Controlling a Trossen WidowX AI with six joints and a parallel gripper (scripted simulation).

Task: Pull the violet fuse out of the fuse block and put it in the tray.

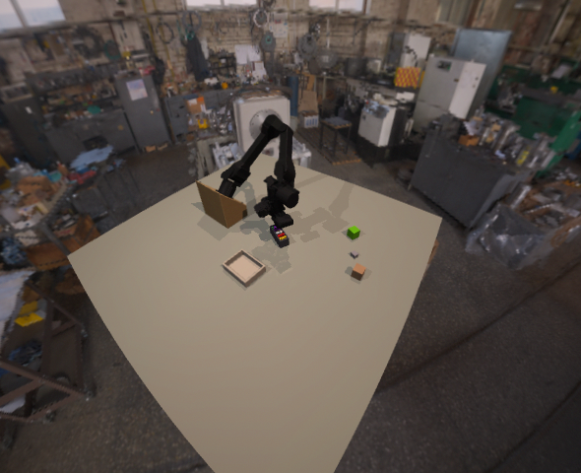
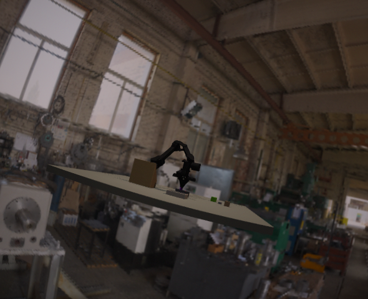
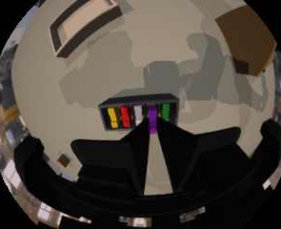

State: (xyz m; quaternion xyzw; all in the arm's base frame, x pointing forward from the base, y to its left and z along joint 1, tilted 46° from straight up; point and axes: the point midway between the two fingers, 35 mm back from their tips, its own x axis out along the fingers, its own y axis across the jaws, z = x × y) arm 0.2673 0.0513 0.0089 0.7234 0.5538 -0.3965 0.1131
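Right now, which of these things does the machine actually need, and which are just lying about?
Needed: small violet fuse, held in black fingers; dark fuse block; shallow beige square tray.

Lying about: bright green cube, brown cube, tiny grey cube, brown cardboard box.

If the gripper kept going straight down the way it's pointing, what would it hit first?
The gripper is shut on the violet fuse, pointing down at the fuse block. Going on, it would most likely meet the block's top, though the gap to it is hard to judge.
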